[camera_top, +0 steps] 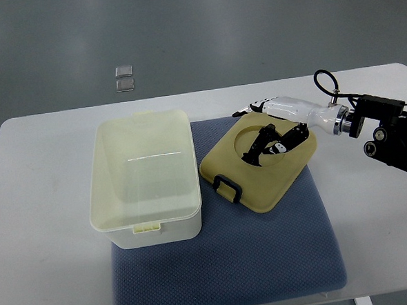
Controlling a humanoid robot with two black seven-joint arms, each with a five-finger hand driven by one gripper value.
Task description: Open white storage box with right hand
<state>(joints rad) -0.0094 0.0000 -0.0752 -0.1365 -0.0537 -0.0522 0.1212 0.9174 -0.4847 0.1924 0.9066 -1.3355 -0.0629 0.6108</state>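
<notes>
You see the white storage box (144, 180) open and empty at nine o'clock on the blue mat (231, 261). Its yellowish lid (260, 173) lies flat just beside it at three o'clock, with the right hand (272, 143) resting on it, fingers curled around nothing.

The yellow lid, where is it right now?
In the top view the yellow lid lies flat on the blue mat, just right of the open white storage box, with the right hand on it.

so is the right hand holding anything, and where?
The right hand rests on the yellowish lid, black fingers at the round recess in its top. Whether they actually grip it cannot be told. The lid lies off the white storage box.
</notes>
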